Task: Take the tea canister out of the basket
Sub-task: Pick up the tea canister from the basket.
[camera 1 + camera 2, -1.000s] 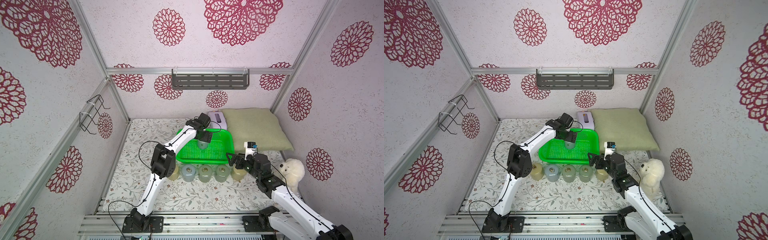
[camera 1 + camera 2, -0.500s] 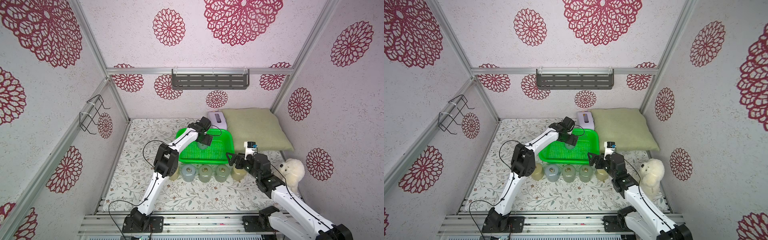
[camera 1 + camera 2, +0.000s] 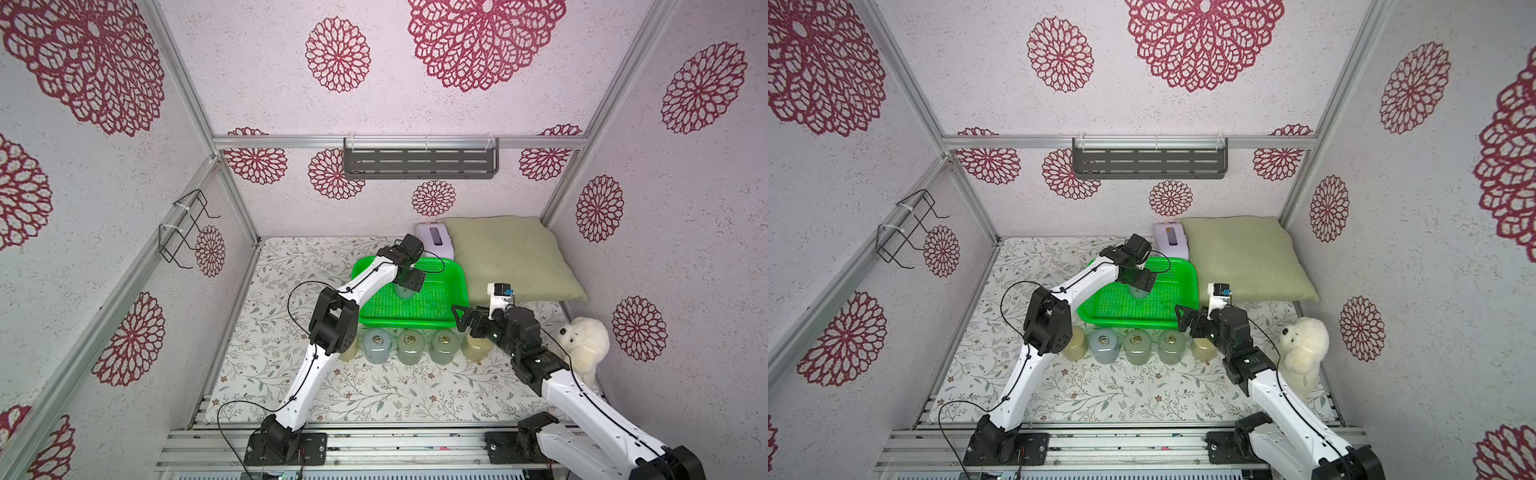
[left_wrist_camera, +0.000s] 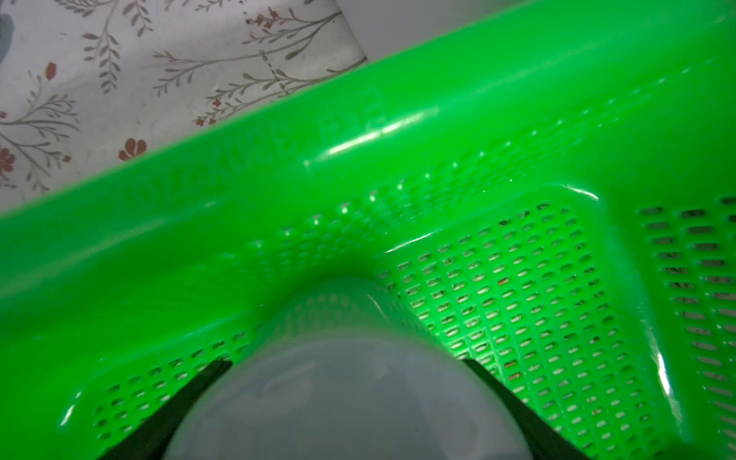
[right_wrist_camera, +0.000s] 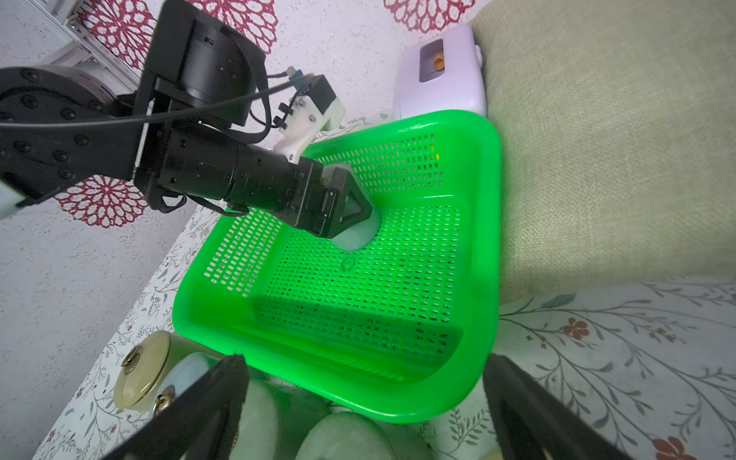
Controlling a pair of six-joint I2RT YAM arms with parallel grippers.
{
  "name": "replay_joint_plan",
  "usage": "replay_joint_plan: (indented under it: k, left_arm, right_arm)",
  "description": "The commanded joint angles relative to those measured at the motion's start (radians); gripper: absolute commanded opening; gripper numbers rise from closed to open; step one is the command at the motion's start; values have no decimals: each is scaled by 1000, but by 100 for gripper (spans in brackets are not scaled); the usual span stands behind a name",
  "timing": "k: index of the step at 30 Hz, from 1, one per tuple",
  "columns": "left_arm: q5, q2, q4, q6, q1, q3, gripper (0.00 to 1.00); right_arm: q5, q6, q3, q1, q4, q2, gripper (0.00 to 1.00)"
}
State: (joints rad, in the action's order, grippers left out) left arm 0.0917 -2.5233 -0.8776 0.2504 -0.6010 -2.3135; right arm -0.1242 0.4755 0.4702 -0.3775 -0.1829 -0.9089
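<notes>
Quick headcount from my screen, biggest first. There's one olive pillow (image 3: pixel 511 257) lying out past the right gripper (image 5: pixel 364 360), and one green basket (image 3: pixel 399 323) right underneath the left gripper (image 4: pixel 346 364). One white plush dog (image 3: pixel 584 345) sits off to the outer side of the right gripper, and one lilac box (image 3: pixel 434 241) is just beyond the left gripper, by the basket's far corner. Then the small stuff: a row of five canisters (image 3: pixel 409 347) stands outside the basket, on the base side of the left gripper, and the right gripper hangs over the row's right end. Plus one tea canister (image 5: pixel 358 237) down inside the basket, toward the far wall, sitting between the left gripper's fingers (image 4: pixel 191 398). There's a finger on each side, right up against it, but I honestly can't tell if they're squeezing or just straddling it. Right gripper's jaws are spread wide with nothing between them. The left arm (image 3: pixel 365 282) has its elbow up over the row's left end, with the forearm slanting down into the basket. The right arm (image 3: pixel 582 399) is stretched out low, pointing at the basket's near corner.
</notes>
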Motion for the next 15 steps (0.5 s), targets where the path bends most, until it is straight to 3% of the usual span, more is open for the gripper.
replay_joint_plan:
  k: [1,4,15]
  left_arm:
    - [-2,-21,7,-8,-2,-24,86]
    - [-9,-22,-1,-9,-2,-23,75]
    - [-20,147,53,42,-2,119,74]
  right_arm:
    - [12,17,2,6,-36,-2,99]
    - [9,16,2,7,-36,-1,99]
    - [-68,12,-8,5,-78,-1,99]
